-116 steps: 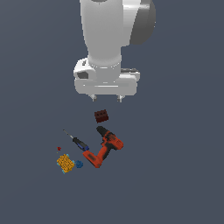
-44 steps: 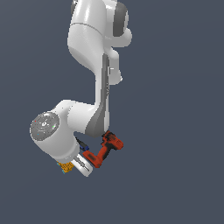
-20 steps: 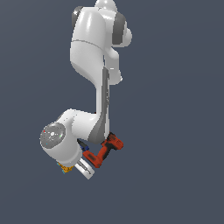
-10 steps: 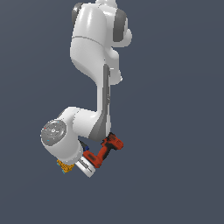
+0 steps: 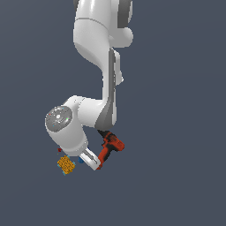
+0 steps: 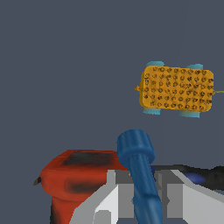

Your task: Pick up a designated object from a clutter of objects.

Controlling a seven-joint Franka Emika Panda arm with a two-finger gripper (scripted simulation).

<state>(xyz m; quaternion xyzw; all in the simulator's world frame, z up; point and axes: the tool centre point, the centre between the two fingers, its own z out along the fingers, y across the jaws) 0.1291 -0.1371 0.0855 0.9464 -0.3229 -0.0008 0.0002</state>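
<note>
No trouble loomed: fingers straddled the blue lump, grip unclear, so closing could grab it, not the blue-handled screwdriver.

No lettering, brand, number or sign can be read in either view. The yellow-orange rectangular block carries only a grid of small dark dots, not characters. The red-and-black power drill, just beside the block in the exterior view, shows plain colour patches with no label. The round grey cap on the white arm joint, above the block, bears faint specks too small to make out.
</note>
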